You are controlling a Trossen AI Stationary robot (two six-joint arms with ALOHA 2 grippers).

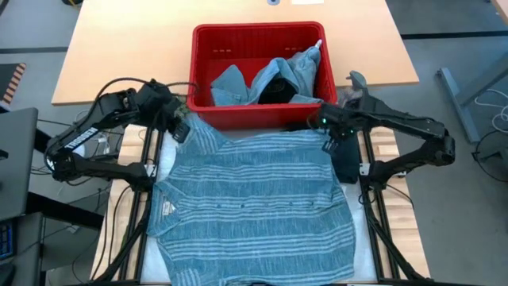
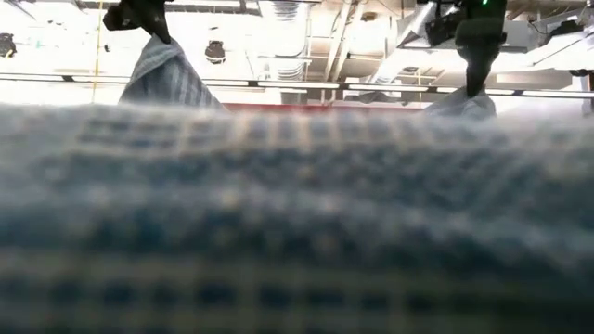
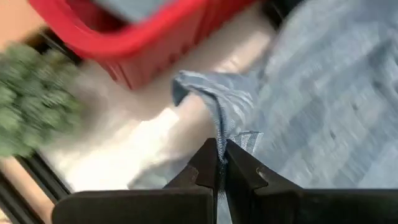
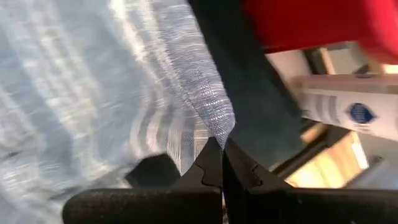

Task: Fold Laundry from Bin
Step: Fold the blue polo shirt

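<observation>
**Both grippers pinch the far corners of the striped shirt**

The left gripper is closed on a thin, puckered corner of the blue-grey striped shirt, the woven fabric squeezed flat between its two dark wedge-shaped fingers. In the high view this gripper sits at the shirt's far left corner, just in front of the red bin. The right gripper is likewise clamped shut on the shirt's opposite far corner, where the weave shows fine pale and blue stripes; from above it lies by the bin's front right corner. In the low view both pinched corners rise into small peaks under the grippers.

The shirt spreads broad and mostly flat across the table between the two arms, horizontal stripes running side to side, a line of small buttons across its middle. A dark cloth lies partly under its right edge.

Behind, the rectangular plastic bin with slotted walls holds crumpled light blue denim and a black garment. A blurred green plant stands near the bin
</observation>
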